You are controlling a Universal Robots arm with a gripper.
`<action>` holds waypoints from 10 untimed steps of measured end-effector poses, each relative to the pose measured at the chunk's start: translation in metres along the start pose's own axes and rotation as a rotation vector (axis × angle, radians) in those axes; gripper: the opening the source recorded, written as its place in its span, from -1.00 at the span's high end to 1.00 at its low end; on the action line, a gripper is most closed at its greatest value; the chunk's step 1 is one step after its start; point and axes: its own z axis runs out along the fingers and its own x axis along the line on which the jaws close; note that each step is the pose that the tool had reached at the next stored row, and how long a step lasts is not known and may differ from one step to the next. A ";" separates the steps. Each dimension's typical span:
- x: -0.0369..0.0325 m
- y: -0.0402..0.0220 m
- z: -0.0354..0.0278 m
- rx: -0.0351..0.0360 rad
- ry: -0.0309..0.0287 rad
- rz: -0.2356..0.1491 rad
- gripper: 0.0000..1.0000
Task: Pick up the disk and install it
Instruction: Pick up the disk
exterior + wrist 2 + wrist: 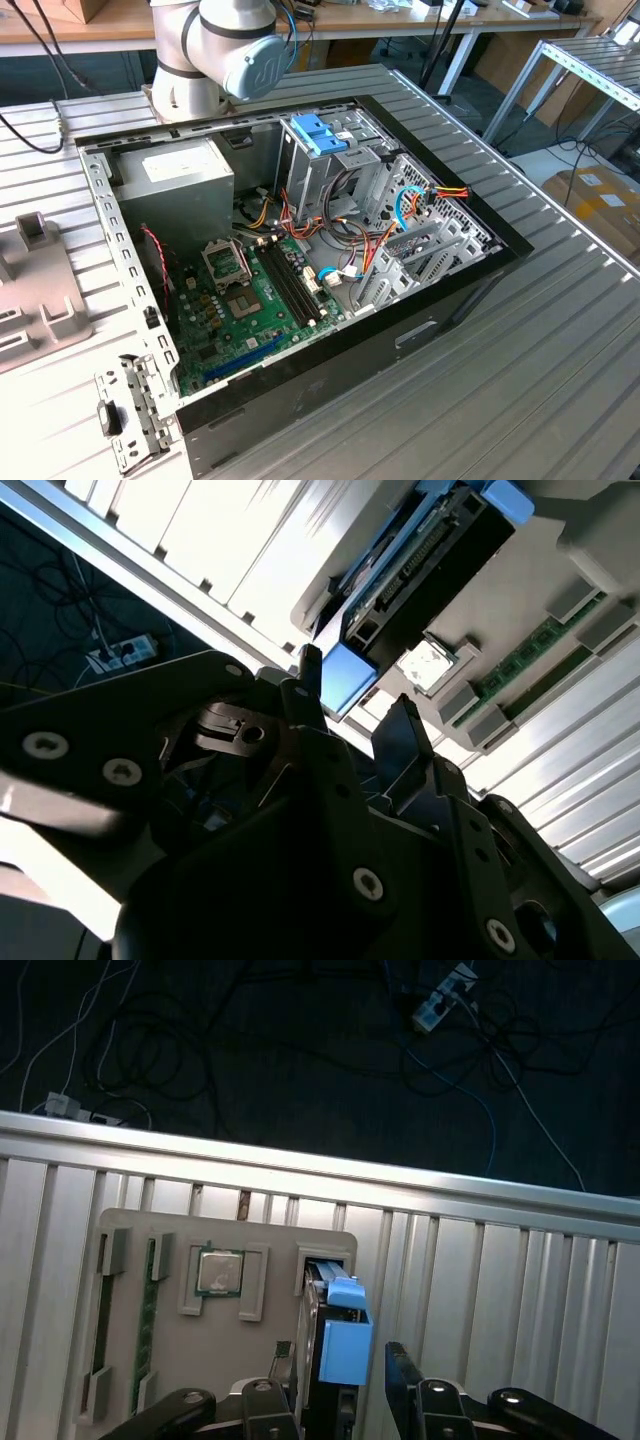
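Poised over the pick-up: the gripper (355, 685) hangs above the disk (345, 1345). Its jaws are parted and straddle the blue tab end, and in both wrist views we see a gap on either side.

The disk stands on edge in a slot of the grey tray (130, 1225), just beside a processor chip (220, 1270), with a memory stick (148, 1310) further along the same tray. The tray lies near the edge of the ribbed metal table (500, 1290), and cables trail over the dark floor beyond. The open computer case (420, 330) lies on its side in the exterior view, with a pale blue latch (318, 135) on top of its drive cage.

We judge this to be the approach to the grasp, with nothing gripped yet. To do it well, the fingers should stay centred across the disk's thin width and come down in line with the slot. They should close on the rails or the body, not on the tab alone (thin plastic may flex). A square, even close would keep the disk from tilting in its slot or dragging the tray.

As for the pose, the arm (235, 50) shows its pale shoulder joints at the far side of the case and runs up out of the exterior view. At the wrist, the tool points down at the tray, with its fingers on either side of the disk.
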 end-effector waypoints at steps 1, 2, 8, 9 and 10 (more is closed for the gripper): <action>0.0001 -0.0001 0.0025 0.0000 0.0000 0.000 0.04; 0.0001 -0.0002 0.0045 0.0000 0.0000 0.000 0.04; 0.0002 -0.0003 0.0092 -0.0002 0.0001 0.000 0.04; 0.0002 -0.0003 0.0097 -0.0001 0.0001 0.000 0.04; 0.0003 -0.0003 0.0101 -0.0001 0.0001 0.000 0.04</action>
